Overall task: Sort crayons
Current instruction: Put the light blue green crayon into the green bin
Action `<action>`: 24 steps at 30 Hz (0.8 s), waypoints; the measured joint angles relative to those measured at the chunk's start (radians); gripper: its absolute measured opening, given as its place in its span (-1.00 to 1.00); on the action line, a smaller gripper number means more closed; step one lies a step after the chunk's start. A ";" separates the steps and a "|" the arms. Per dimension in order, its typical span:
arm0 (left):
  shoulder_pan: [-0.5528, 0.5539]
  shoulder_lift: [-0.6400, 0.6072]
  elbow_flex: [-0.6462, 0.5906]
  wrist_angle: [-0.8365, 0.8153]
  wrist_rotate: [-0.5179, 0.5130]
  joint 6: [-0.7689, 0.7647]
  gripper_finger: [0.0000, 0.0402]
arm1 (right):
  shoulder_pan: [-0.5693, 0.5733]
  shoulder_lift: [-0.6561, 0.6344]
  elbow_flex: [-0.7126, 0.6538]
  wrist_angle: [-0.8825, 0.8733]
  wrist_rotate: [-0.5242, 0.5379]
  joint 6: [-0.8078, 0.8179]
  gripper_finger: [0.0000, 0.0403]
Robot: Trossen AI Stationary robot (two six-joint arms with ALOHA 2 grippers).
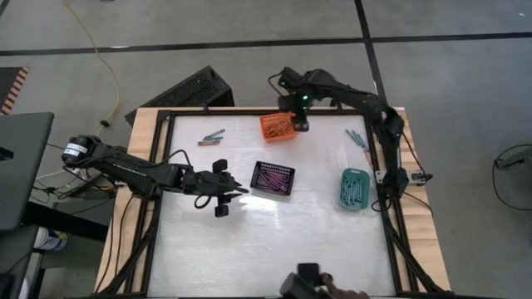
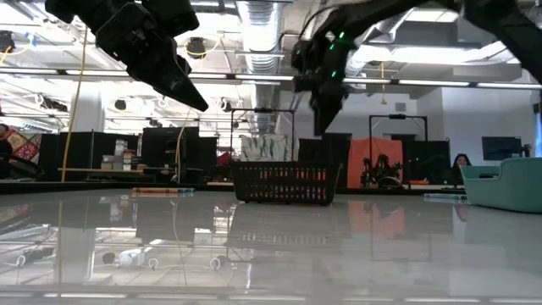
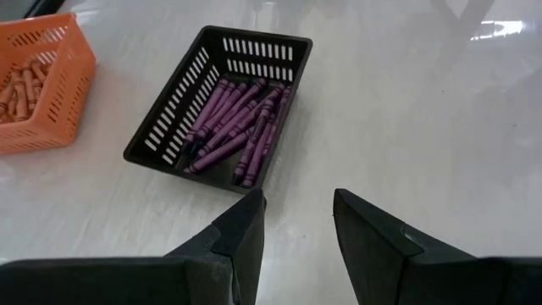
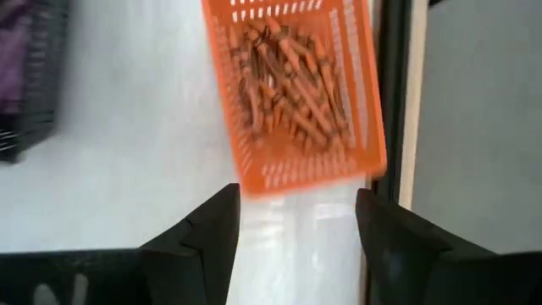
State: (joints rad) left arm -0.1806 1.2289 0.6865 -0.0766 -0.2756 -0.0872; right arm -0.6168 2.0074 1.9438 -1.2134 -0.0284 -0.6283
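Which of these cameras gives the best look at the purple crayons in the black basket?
The left wrist view: it looks down into the black basket, so the purple crayons show singly. The high view shows them as small purple streaks. The low view shows only the basket's side. The right wrist view catches a purple edge.

Your rig: two dark matte arms, black cabling along links. Right arm [image 1: 366,104] shows green indicator light near wrist. Left gripper [image 3: 296,224] fingers black, wedge-shaped, tapered tips.
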 joint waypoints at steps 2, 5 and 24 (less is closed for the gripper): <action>0.000 0.000 0.000 0.001 0.000 -0.004 -0.34 | -0.013 -0.044 0.000 -0.059 0.000 0.047 0.10; -0.009 0.000 0.000 0.004 0.000 -0.004 -0.34 | -0.039 -0.091 0.000 -0.153 0.000 0.141 0.04; -0.050 0.000 0.000 0.029 -0.024 0.060 -0.34 | -0.252 -0.366 -0.592 -0.044 0.001 0.461 -0.11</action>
State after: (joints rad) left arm -0.2306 1.2289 0.6865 -0.0479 -0.3000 -0.0269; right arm -0.8691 1.6418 1.3522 -1.2575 -0.0273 -0.1674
